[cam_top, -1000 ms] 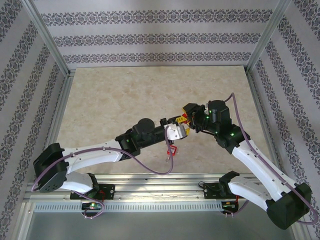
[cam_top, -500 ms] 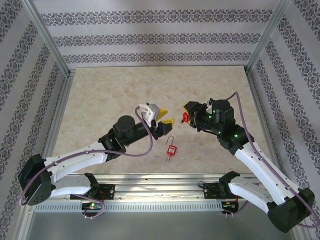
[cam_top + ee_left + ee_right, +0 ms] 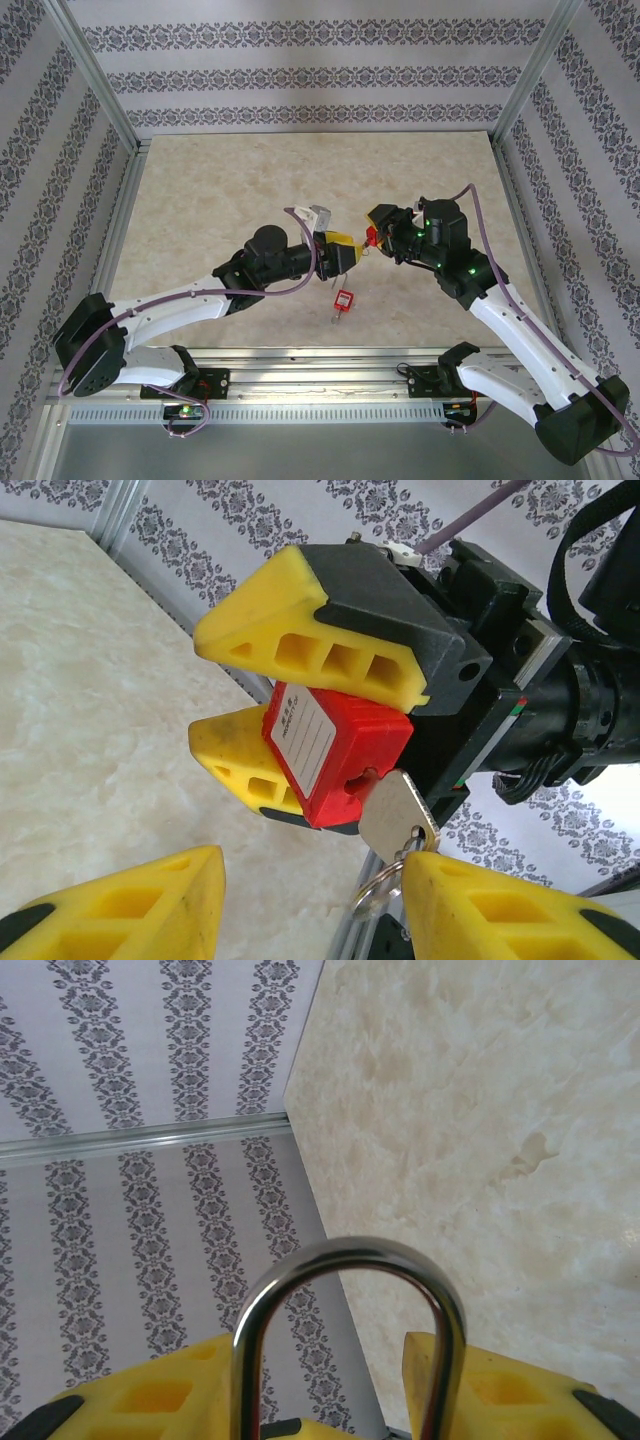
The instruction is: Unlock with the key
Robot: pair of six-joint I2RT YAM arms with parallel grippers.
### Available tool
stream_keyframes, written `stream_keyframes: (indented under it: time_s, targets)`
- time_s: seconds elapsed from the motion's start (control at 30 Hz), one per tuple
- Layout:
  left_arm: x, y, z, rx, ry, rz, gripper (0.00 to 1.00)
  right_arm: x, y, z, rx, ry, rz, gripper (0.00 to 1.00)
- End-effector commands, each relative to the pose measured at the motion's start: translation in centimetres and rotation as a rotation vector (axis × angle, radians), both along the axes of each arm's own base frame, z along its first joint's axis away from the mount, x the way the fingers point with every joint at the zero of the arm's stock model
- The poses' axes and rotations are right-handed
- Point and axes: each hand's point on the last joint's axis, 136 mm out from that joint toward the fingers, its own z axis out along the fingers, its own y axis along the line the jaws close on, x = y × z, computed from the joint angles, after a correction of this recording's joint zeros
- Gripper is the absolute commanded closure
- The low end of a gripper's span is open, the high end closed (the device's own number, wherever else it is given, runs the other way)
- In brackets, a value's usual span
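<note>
My right gripper (image 3: 374, 232) is shut on a red padlock (image 3: 330, 745) and holds it in the air above the table's middle. In the left wrist view its yellow fingers (image 3: 300, 630) pinch the lock body above and below. A small silver key (image 3: 398, 815) sits in the keyhole, with a key ring (image 3: 375, 890) hanging from it. My left gripper (image 3: 312, 870) faces the lock with its jaws open. Its right fingertip (image 3: 450, 875) is close to the key's head. In the right wrist view the silver shackle (image 3: 345, 1260) arches up between my right gripper's (image 3: 325, 1380) fingers.
A second red padlock (image 3: 343, 300) lies on the marble tabletop (image 3: 220, 190), just in front of and below both grippers. Patterned walls and aluminium posts (image 3: 95, 75) enclose the table on three sides.
A second ago my left gripper was at the held padlock. It then drew back to the left and rose, and now it is close to the lock again. The right arm barely moved.
</note>
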Motion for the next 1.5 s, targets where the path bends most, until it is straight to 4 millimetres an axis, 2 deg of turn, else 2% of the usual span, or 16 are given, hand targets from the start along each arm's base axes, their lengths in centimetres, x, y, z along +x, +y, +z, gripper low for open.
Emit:
stream_keyframes:
  time_s: [0.0,0.17,0.43,0.7,0.93,1.23,1.47]
  targets:
    - [-0.7,-1.1,3.2,-0.062,-0.020,-0.047,0.51,0.0,-0.2,1.5,-0.001,-0.047,0.001,1.00]
    - [-0.8,-2.0,2.1,-0.004,-0.013,-0.055,0.53,-0.1,-0.4,1.2,-0.016,-0.043,-0.004,1.00]
    - [-1.8,-1.2,3.7,-0.040,-0.046,-0.052,0.53,0.1,-0.6,0.7,-0.030,-0.029,-0.009,1.00]
    - [-3.0,-2.5,4.3,-0.075,-0.023,-0.115,0.53,0.1,-0.8,0.4,-0.044,-0.025,-0.015,1.00]
    - [-3.5,-0.3,6.2,-0.088,-0.063,-0.059,0.53,0.1,-0.9,0.3,-0.043,-0.020,-0.017,1.00]
    - [-3.4,-1.9,3.7,-0.033,-0.019,-0.084,0.55,0.1,-0.8,0.6,-0.047,-0.027,-0.018,1.00]
    - [-3.0,-2.8,3.3,0.005,-0.031,-0.077,0.57,-0.1,-0.6,0.5,-0.054,-0.028,-0.013,1.00]
